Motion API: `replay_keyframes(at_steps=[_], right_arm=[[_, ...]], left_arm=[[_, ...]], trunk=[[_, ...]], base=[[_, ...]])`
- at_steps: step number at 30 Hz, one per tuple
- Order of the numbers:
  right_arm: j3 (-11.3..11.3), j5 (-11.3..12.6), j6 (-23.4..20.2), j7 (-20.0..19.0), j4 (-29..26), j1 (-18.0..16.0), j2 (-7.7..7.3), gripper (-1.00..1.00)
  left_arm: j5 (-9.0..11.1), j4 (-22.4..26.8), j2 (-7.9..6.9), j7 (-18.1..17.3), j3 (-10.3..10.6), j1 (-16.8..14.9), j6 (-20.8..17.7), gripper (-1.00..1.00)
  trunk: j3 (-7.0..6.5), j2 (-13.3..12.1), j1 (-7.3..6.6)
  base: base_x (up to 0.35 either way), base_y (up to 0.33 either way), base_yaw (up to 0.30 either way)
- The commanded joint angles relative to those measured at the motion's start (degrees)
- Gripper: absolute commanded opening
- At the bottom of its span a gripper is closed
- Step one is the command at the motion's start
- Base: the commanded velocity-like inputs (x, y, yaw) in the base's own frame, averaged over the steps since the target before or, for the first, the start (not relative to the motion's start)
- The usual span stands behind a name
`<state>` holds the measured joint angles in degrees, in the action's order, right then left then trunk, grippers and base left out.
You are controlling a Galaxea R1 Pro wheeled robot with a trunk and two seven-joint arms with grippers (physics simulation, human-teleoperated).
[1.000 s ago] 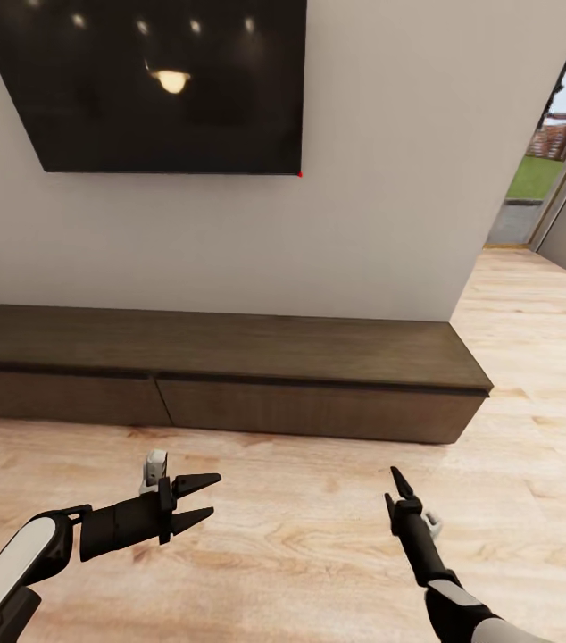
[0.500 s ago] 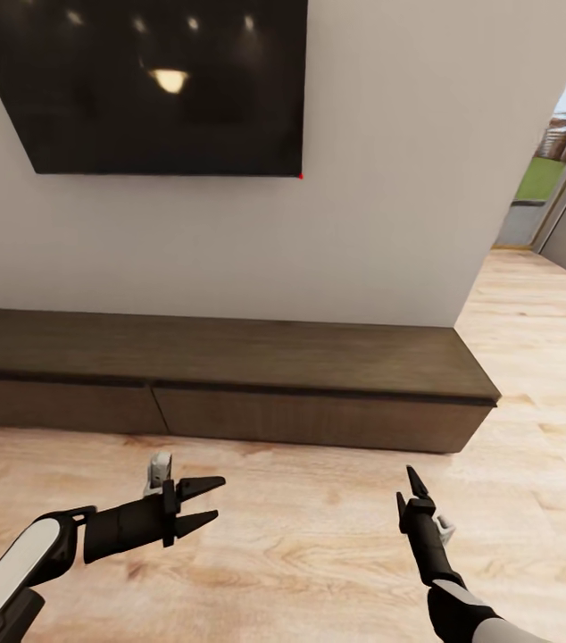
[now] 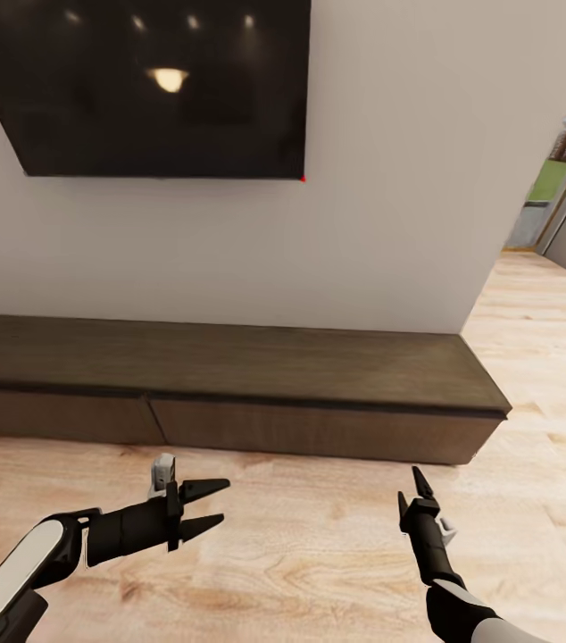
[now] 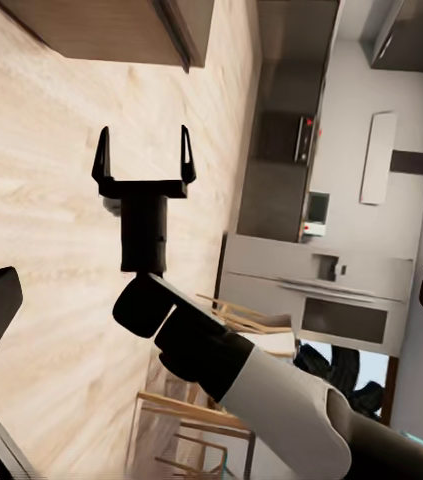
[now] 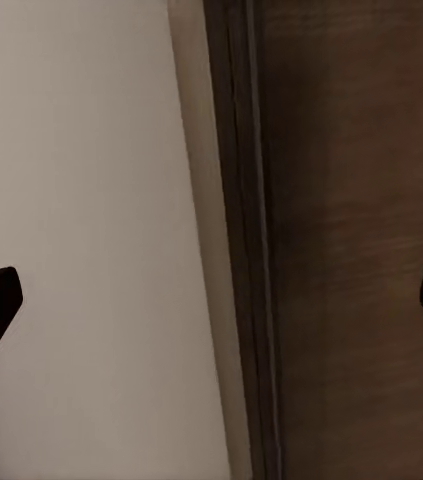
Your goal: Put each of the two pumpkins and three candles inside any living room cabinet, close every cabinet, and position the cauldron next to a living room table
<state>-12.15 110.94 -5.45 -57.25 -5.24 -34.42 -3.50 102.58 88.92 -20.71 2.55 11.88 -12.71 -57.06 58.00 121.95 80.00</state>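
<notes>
Camera edged forward; cabinet [image 3: 229,393] shut; both claws spread above bare floor [image 3: 319,536].

White-shelled forearms, black wrists, black two-pronged left hand [image 3: 213,506] and right hand [image 3: 412,496], pointed fingertips.

Your left gripper [image 3: 212,506] points right with its fingers spread and nothing between them, while your right gripper [image 3: 412,496] points forward, its fingers [image 4: 101,158] likewise parted and holding nothing.
</notes>
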Motion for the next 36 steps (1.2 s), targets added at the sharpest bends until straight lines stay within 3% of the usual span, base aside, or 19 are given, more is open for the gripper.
replay_keyframes(at_steps=[1, 11, 19, 36], right_arm=[[-0.3, 0.9, -0.6, -0.2, 0.1, 0.0, -0.02, 1.0], [-0.3, 1.4, -0.6, 0.1, 0.2, 0.0, -0.19, 1.0], [-0.3, 1.3, -0.8, 4.1, 0.1, 0.0, -0.36, 1.0], [-0.3, 1.3, -0.8, 4.2, 0.1, 0.0, -0.37, 1.0]], left_arm=[[0.4, 0.0, -0.04, 0.3, 0.4, 0.0, -0.1, 1.0], [0.4, -0.1, -0.04, 0.3, 0.8, 0.0, -0.1, 1.0], [0.4, -0.1, -0.04, 0.3, 0.7, 0.0, -0.1, 1.0], [0.4, -0.2, -0.06, 0.3, 0.6, 0.0, -0.1, 1.0]], trunk=[[0.05, 0.0, 0.02], [0.05, 0.0, 0.02], [0.05, 0.0, 0.02], [0.05, 0.0, 0.02]], base=[[0.255, 0.002, 0.0], [0.221, 0.0, 0.0], [0.27, 0.0, 0.0], [0.145, 0.0, 0.0]])
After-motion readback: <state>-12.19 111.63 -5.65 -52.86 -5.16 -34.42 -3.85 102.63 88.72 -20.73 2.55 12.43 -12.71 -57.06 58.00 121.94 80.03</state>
